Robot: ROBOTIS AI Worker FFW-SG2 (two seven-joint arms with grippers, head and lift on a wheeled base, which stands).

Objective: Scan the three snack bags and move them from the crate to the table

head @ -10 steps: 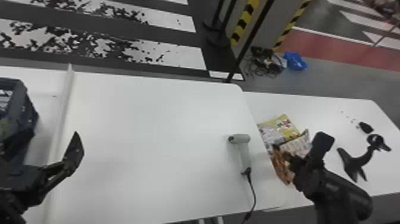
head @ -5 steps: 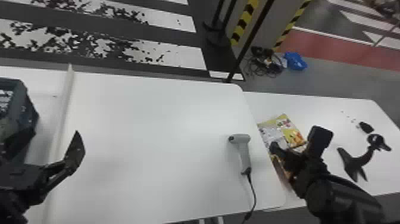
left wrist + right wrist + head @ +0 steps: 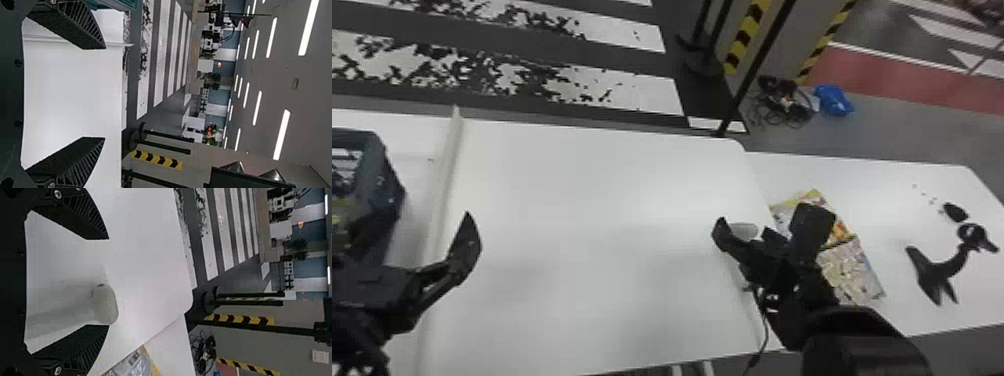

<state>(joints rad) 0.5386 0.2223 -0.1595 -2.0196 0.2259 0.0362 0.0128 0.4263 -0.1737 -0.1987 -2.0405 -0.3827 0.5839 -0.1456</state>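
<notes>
Waiting between the spread fingers of the right gripper (image 3: 108,282) is the handheld barcode scanner (image 3: 106,304), on the white table (image 3: 602,210) by its right edge. Its head stretches left to right across that wide gap, closer to the right finger than the left; the cord (image 3: 765,327) trails off to the near side. I'd say the gripper moves on past it without a grasp, though a slight shift right would centre it. The left gripper (image 3: 105,93), also wide and empty, is over by the crate (image 3: 382,177), much farther from the scanner. What look like two snack bags (image 3: 852,272) lie just right of the scanner.
</notes>
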